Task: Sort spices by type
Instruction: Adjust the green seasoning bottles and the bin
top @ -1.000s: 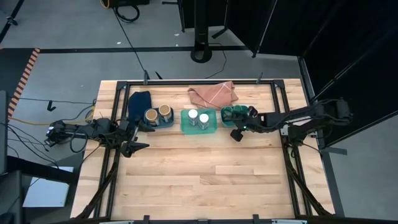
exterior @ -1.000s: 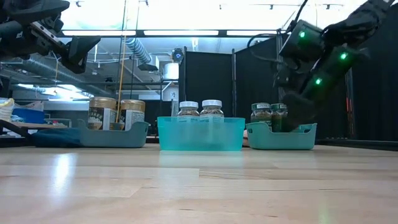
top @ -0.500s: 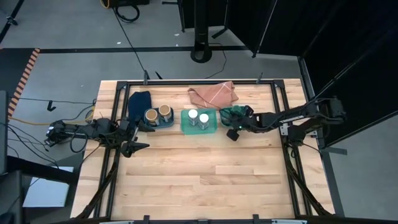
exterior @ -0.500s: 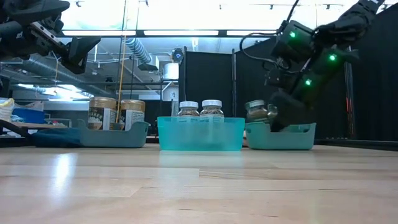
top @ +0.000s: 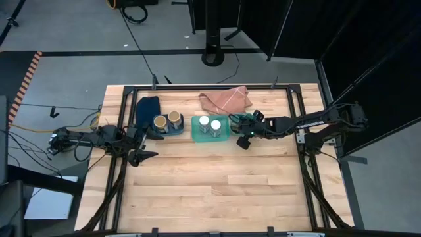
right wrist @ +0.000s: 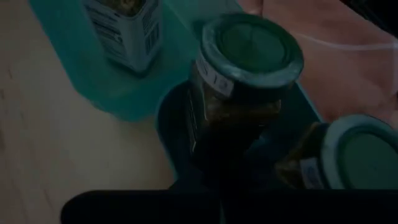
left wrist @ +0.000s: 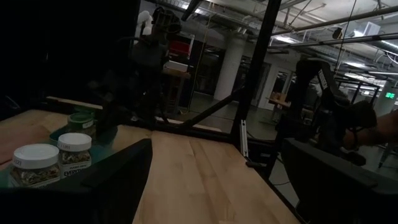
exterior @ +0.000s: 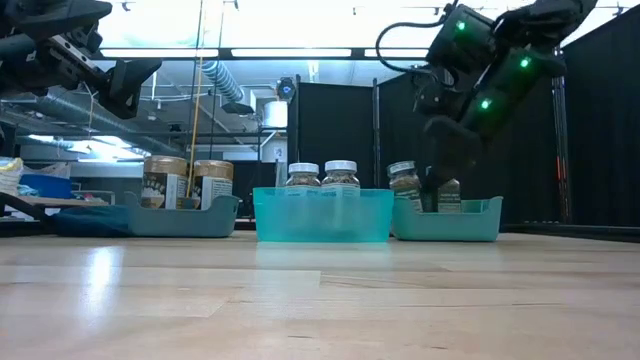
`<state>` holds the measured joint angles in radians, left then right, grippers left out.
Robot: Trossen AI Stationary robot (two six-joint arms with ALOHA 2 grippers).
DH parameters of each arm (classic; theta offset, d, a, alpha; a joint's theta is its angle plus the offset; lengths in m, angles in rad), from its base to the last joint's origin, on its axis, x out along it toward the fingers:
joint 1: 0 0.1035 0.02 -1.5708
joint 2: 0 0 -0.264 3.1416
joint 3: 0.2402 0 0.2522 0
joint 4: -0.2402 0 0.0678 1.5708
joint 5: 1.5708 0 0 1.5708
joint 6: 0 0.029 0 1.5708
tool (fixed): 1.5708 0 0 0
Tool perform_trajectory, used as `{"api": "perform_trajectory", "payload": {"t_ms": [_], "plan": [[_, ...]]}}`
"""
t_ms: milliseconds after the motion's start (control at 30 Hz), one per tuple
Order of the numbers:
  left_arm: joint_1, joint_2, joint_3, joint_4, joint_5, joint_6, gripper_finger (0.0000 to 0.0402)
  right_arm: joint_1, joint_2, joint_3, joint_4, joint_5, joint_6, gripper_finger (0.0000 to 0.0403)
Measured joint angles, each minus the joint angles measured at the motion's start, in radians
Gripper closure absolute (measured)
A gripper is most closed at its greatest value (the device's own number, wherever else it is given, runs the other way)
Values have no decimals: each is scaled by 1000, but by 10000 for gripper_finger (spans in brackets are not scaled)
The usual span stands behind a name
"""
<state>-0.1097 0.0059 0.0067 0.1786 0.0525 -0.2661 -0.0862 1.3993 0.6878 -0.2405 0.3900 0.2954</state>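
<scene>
We see the right pincer [top: 245,125] closed at the right tray [top: 237,119], hiding the jars there. Just beside it sits the middle tray [top: 196,131] with two white-lidded jars [top: 210,124]; farther off, a tray with two brown-lidded jars [top: 167,120]. The left pincer [top: 146,146] hangs open over the worktop [top: 210,184], near the brown-lidded jars.

Three trays in a row on the counter [top: 210,178], two jars in each; my right hand [top: 245,131] over the right tray [exterior: 470,222].
</scene>
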Motion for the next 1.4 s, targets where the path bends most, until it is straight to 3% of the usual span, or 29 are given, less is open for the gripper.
{"api": "perform_trajectory", "payload": {"t_ms": [400, 533, 700, 800, 1133, 1400], "plan": [[0, 0, 0, -20, 0, 4, 39, 86, -147, 31, -157, -10, -34, 402], [0, 0, 0, -21, 0, 24, 39, 86, -108, 31, -167, -7, -31, 402], [0, 0, 0, -21, 0, 25, 39, 90, -24, 31, -58, -119, -54, 402], [0, 0, 0, -21, 0, 26, 39, 99, 23, 31, -14, -129, -54, 402], [0, 0, 0, -20, 0, 22, 39, 70, 84, 30, 8, -17, -60, 402], [0, 0, 0, -17, 0, 20, 39, 38, 80, 30, 24, 13, -63, 402]]}}
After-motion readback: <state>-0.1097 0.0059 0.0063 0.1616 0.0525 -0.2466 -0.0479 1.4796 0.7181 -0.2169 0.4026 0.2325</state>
